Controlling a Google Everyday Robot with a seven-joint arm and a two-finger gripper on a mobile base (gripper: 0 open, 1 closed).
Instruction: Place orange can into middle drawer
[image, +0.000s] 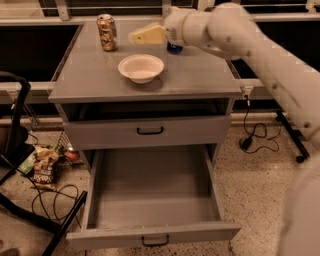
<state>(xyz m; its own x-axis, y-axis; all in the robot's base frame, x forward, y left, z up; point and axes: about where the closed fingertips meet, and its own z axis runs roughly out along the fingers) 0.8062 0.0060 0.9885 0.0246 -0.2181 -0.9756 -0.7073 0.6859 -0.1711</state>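
Note:
The orange can stands upright at the back left of the grey cabinet top. My gripper hangs above the top, just right of the can and apart from it, with nothing in it. The white arm reaches in from the right. The middle drawer is pulled wide open below, and nothing shows inside it. Its small black handle is at the front edge.
A white bowl sits mid-top, below the gripper. A blue can is mostly hidden behind the arm. The upper drawer is closed. A snack bag, cables and a black chair frame lie on the floor at left.

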